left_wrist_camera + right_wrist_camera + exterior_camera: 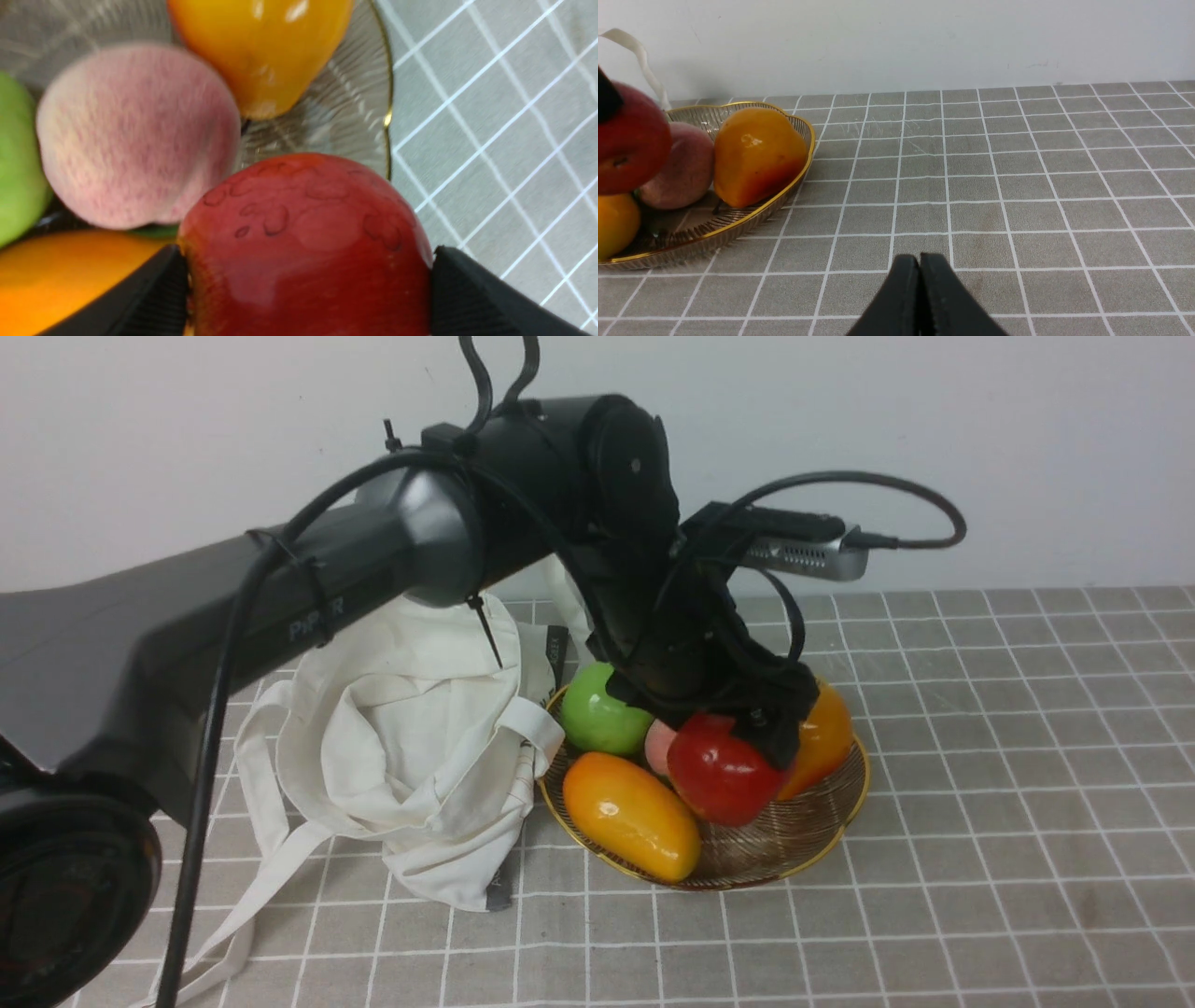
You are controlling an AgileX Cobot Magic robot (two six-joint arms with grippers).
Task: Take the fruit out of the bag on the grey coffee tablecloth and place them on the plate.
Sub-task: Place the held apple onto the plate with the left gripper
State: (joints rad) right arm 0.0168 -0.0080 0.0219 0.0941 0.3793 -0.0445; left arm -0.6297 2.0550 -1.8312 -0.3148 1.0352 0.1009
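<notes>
The glossy red fruit [719,775] [303,242] is just above the middle of the plate [822,845], and my left gripper [747,728] [308,252] is open around it. Both black fingers [467,298] are at its sides. In the right wrist view the fruit [630,140] is off the plate's [794,182] floor. The off-white bag [411,747] lies crumpled on the grey coffee tablecloth [980,803], left of the plate. My right gripper [920,259] is shut on nothing, low over the cloth to the right of the plate.
The plate holds a green apple [602,709], a pink peach [660,747] [135,135], an orange fruit [630,812] at the front and another orange one [826,733] [756,154] at the right. A white wall stands behind the table.
</notes>
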